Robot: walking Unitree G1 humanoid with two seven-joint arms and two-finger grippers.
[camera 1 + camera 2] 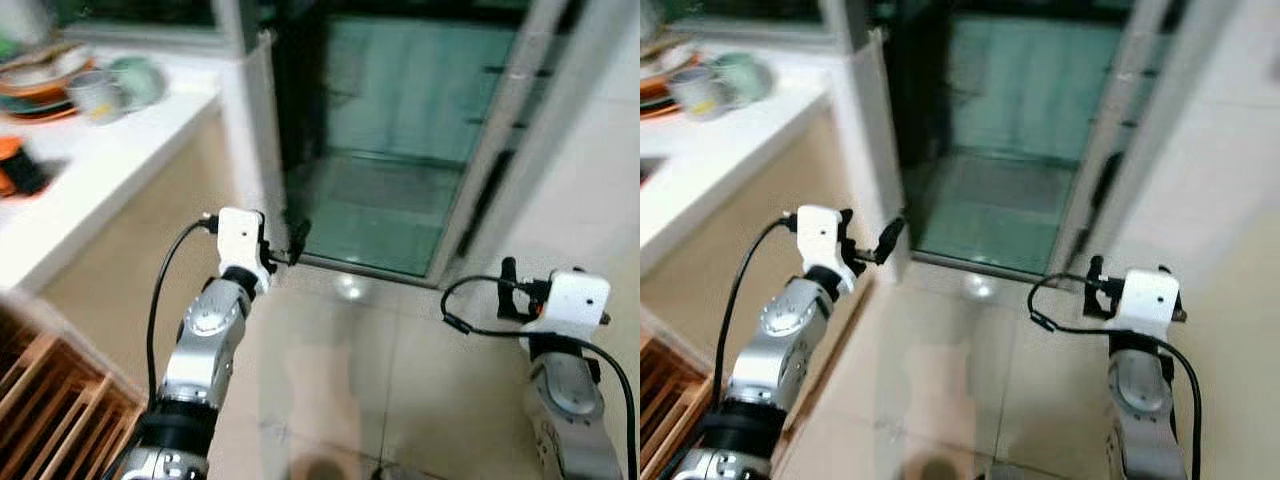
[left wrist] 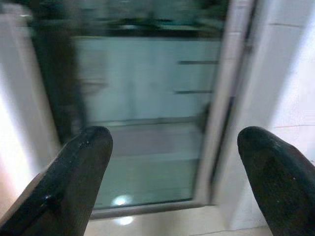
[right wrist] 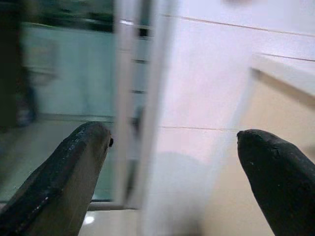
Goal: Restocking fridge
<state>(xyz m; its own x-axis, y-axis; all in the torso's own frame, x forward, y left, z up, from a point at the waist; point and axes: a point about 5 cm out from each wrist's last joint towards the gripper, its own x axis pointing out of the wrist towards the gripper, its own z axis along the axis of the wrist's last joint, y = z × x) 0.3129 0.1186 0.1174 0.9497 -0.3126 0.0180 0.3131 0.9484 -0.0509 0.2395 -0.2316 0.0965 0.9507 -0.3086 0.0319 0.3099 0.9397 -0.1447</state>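
Observation:
Straight ahead stands a tall glass door (image 1: 400, 130) with greenish panes in a pale frame (image 1: 500, 150); I cannot tell whether it belongs to a fridge. My left gripper (image 1: 296, 240) is held out low near the door's bottom left corner. In the left wrist view its fingers (image 2: 83, 162) are spread wide, open and holding nothing. My right gripper (image 1: 508, 285) hovers over the floor just right of the frame. The right wrist view shows its fingers (image 3: 78, 167) also apart and open, with nothing between them. The views are blurred.
A white counter (image 1: 110, 170) runs along the left, carrying stacked dishes and mugs (image 1: 95, 90) and an orange-and-black object (image 1: 15, 170). A wooden rack (image 1: 50, 400) sits at the lower left. Beige floor tiles (image 1: 370, 380) lie in front, with a white tiled wall (image 1: 590, 170) on the right.

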